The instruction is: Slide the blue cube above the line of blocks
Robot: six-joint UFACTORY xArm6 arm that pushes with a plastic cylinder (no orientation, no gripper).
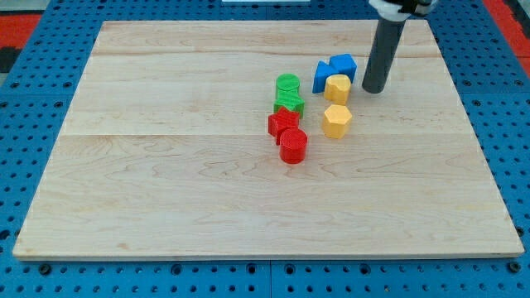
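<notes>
A blue cube (343, 65) sits at the view's upper right of the cluster, touching a second blue block (323, 77) on its left. A yellow block (338, 88) sits just below them and a yellow hexagonal block (336, 121) lower still. A green cylinder (287, 85) sits above a green block (291, 104). Below those are a red star-shaped block (283, 122) and a red cylinder (293, 146). My tip (373, 89) rests on the board just right of the upper yellow block and below right of the blue cube, a small gap apart.
The wooden board (166, 165) lies on a blue pegboard table (25, 124). The board's edges run close to the view's borders. The rod's upper part (389, 33) rises toward the view's top right.
</notes>
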